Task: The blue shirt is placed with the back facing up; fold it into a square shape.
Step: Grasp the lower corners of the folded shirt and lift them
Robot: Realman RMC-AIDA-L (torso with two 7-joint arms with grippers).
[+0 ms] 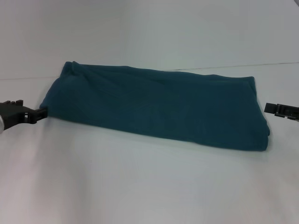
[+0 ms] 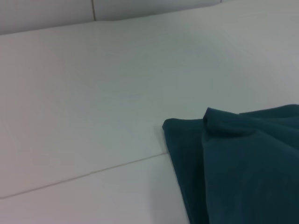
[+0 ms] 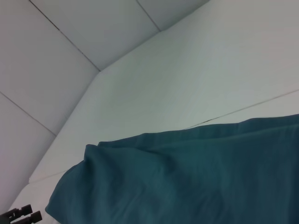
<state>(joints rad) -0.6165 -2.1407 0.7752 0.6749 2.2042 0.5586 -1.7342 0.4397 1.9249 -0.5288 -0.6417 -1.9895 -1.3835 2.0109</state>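
1. We see the blue shirt (image 1: 154, 105) lying on the white table (image 1: 140, 186) as a long folded band, its length running from our left side to our right, and it sits in the middle of the work area.
2. Its near edge is a fairly straight line slanting down toward our right; the far edge is softly rumpled, with a small raised fold at the far left corner.
3. In the left wrist view that corner of the shirt (image 2: 238, 163) shows layered fabric, one ply overlapping another, flat on the table (image 2: 93, 116).
4. In the right wrist view the shirt (image 3: 187, 182) fills the lower part, creased lengthwise.
5. Our left gripper (image 1: 41, 112) hangs low just at the shirt's left end; we cannot tell whether it touches the cloth, but its fingers stand open.
6. Our right gripper (image 1: 271, 108) sits near the shirt's right end, apart from the fabric; we cannot tell its finger state.
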